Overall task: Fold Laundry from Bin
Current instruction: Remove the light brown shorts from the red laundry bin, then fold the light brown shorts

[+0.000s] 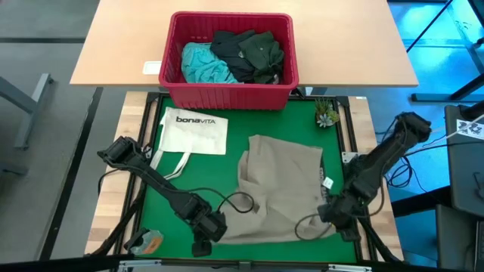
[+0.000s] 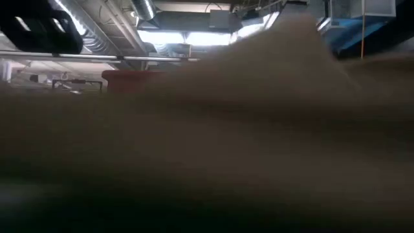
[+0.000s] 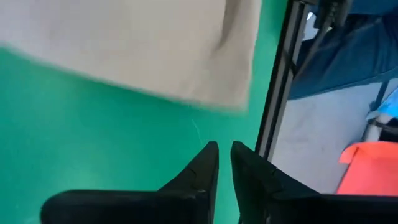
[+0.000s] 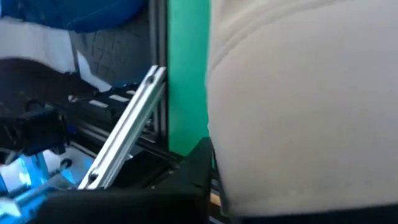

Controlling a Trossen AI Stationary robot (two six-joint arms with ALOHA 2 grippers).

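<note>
A khaki-tan garment [image 1: 283, 185] lies spread on the green mat [image 1: 234, 162], its near edge close to the table's near edge. In the low view it fills the lower part of the picture [image 2: 259, 129]. The red bin [image 1: 227, 97] stands at the far side, with turquoise [image 1: 203, 64] and dark [image 1: 253, 53] laundry inside. My left gripper [image 1: 204, 240] hovers over the mat by the garment's near left corner [image 3: 236, 99], slightly open [image 3: 224, 152], with nothing between its fingers. My right gripper [image 1: 333, 214] is at the garment's near right corner, where khaki cloth [image 4: 298, 93] fills most of its wrist view.
A white "bonaVITA" tote bag [image 1: 193, 130] lies on the mat's far left. A small plant [image 1: 327, 113] stands at the far right corner. A black metal frame [image 3: 277, 93] borders the mat. An orange object [image 1: 147, 243] sits at the near left corner.
</note>
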